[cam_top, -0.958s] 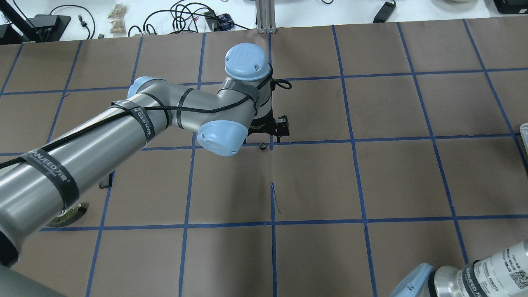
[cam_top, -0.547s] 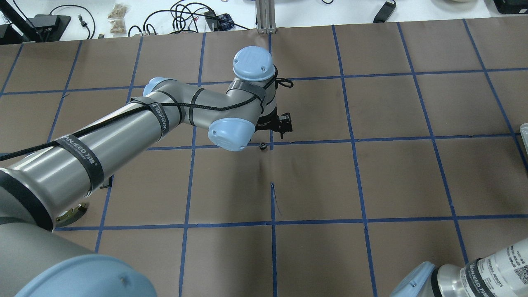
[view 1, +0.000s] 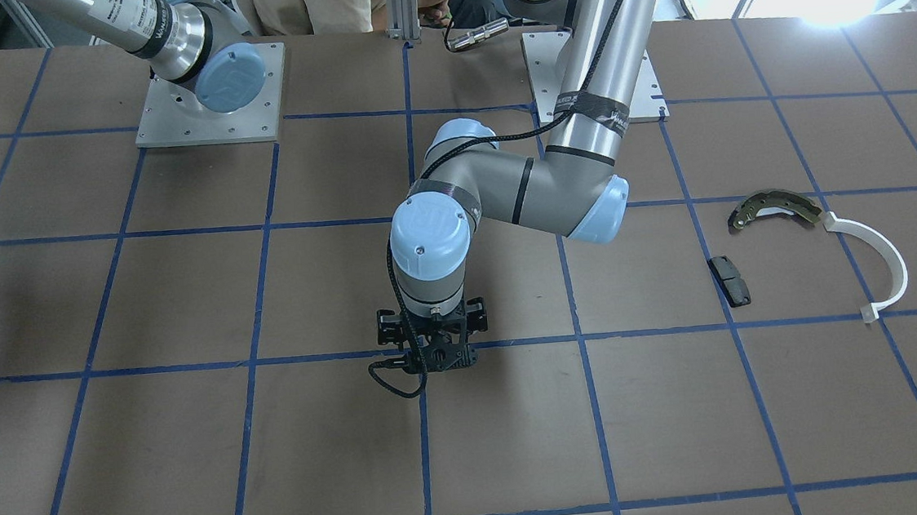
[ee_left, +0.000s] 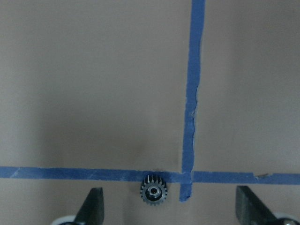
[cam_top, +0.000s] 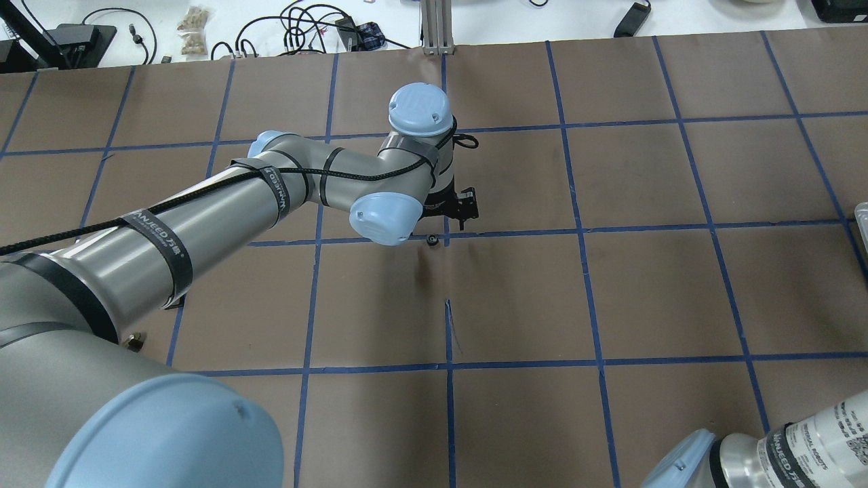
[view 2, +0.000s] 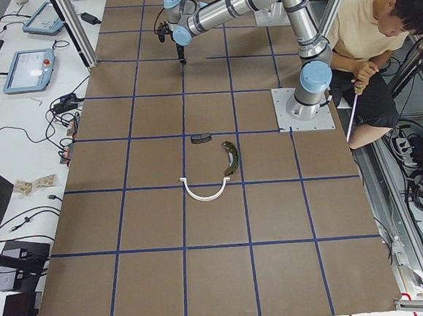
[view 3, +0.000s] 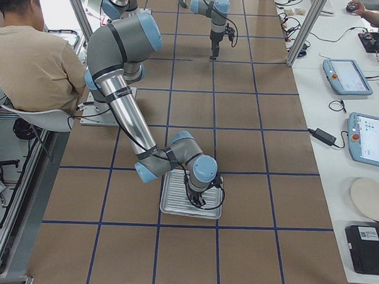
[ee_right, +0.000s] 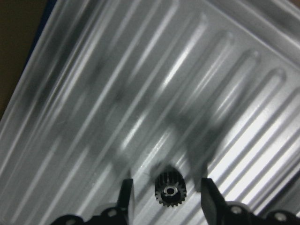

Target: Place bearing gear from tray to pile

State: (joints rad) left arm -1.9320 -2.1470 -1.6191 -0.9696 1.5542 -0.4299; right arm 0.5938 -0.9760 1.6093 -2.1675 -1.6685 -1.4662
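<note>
Two gears on site, one per wrist cam.

Front view: left gripper (view 1: 434,360) points down at mid-table, its gear hidden behind it. The pile (view 1: 782,207) is well off to the side, three parts: one bronze brake shoe (view 1: 772,204), one white strip (view 1: 898,258), one black pad (view 1: 730,279).

Overhead: table gear (cam_top: 431,240) sits at the blue tape line (cam_top: 515,233), just beside the left gripper.

Left-end view: same three pile parts, close together.

Right-end view: right gripper (view 3: 197,203) low over the tray (view 3: 174,193).

Left wrist: fingers (ee_left: 91,208) wide apart, table gear between them, nearer one, touching neither.

Right wrist: bearing gear (ee_right: 170,190) flat on the ridged tray, between parted fingers (ee_right: 126,197), gap each side, not clamped.

Both gears are small, black and toothed, with a bright bore.
</note>
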